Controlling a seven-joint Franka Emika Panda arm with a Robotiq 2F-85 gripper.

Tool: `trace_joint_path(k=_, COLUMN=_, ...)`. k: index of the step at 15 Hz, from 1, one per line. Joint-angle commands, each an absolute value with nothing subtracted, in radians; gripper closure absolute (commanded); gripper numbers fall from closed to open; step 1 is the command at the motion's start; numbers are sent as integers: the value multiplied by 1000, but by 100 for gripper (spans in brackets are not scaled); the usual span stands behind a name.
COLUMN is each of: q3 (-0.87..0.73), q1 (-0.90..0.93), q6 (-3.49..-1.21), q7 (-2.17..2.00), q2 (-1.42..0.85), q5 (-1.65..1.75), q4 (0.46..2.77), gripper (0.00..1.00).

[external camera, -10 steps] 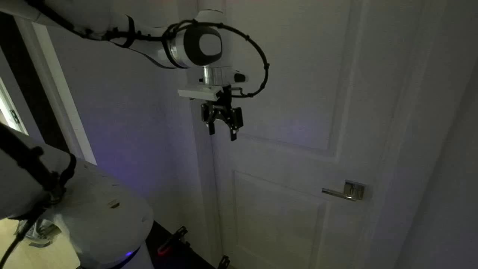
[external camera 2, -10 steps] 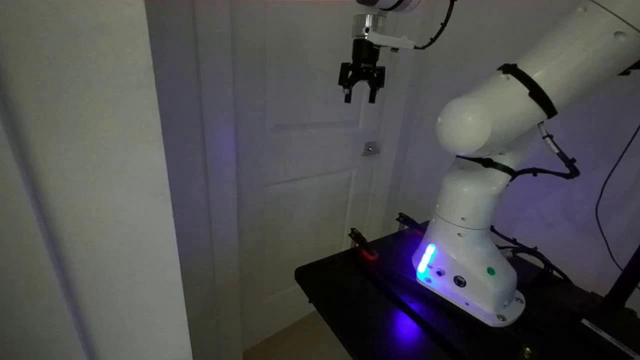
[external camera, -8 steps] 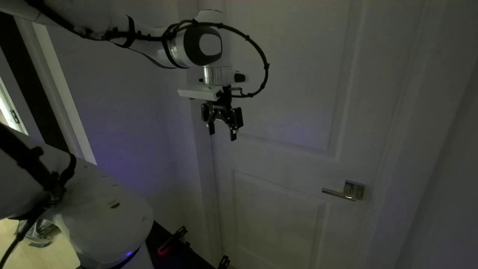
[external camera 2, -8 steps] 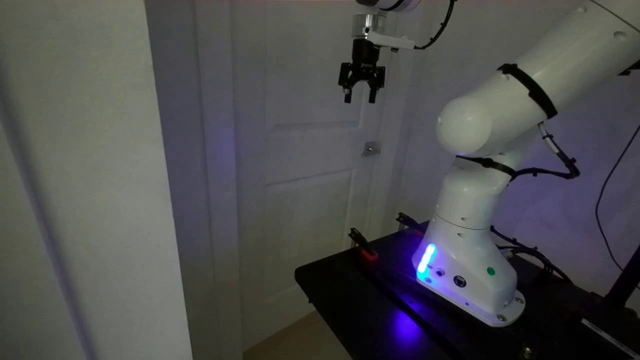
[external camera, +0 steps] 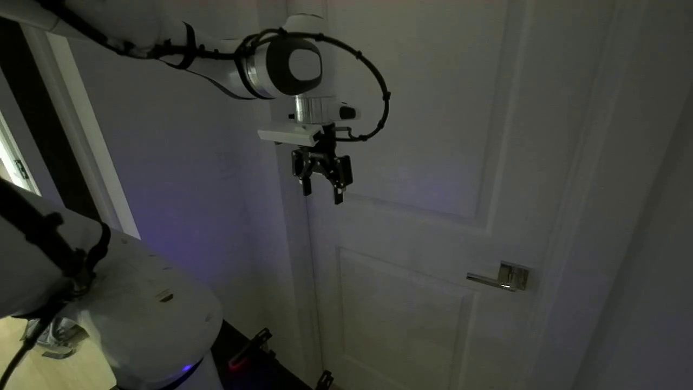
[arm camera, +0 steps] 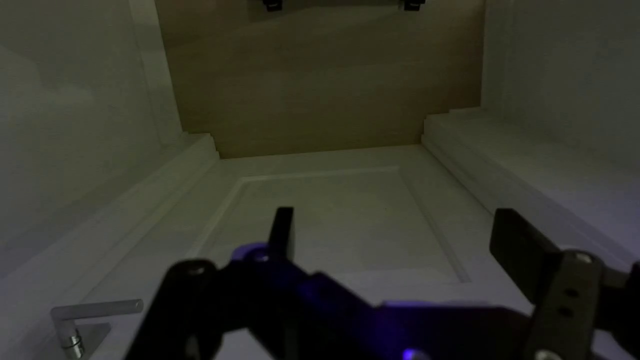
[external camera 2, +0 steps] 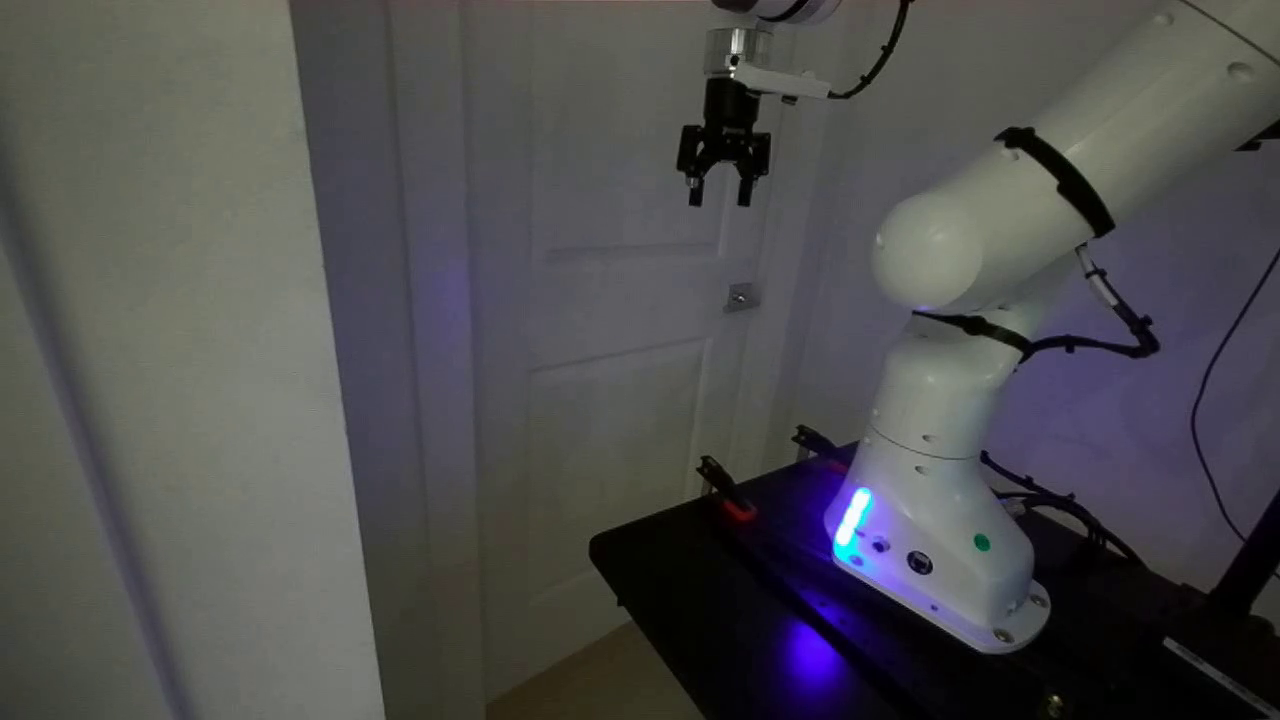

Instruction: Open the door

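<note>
The tall white panelled door [external camera: 403, 314] stands shut in its frame in an exterior view; it also shows in an exterior view [external camera 2: 615, 300] and in the wrist view [arm camera: 325, 220]. Its silver lever handle [external camera: 498, 279] lies level on the right side; it also shows in an exterior view [external camera 2: 741, 297] and at the lower left of the wrist view [arm camera: 97, 308]. My gripper [external camera: 322, 196] points down in front of the door, above the handle's height and well apart from it. Its fingers are spread with nothing between them in the wrist view [arm camera: 395, 212].
A black table [external camera 2: 690, 560] carries the robot base [external camera 2: 930, 530]. Clamps [external camera 2: 728, 490] stick up at its edge near the door. A wall edge [external camera 2: 200, 350] stands in the foreground. Wooden floor [arm camera: 320, 75] lies between table and door. Side walls flank the door.
</note>
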State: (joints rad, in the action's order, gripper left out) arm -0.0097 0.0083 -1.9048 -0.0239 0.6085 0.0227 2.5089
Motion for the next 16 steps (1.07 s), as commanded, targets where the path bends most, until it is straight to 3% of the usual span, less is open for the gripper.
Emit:
trace_joint_path(k=1, q3=-5, q1=3, q6=-1902, q7=-21, q2=608, q5=20, q4=2507, gripper=0)
trace_joint_path(k=6, q3=-5, q1=3, q6=-1902, q7=-21, q2=608, q5=20, q4=2507, gripper=0)
trace_joint_path(k=16, q3=100, q1=-125, q6=-2226, q7=-434, q2=460, q5=140, q4=2528, gripper=0)
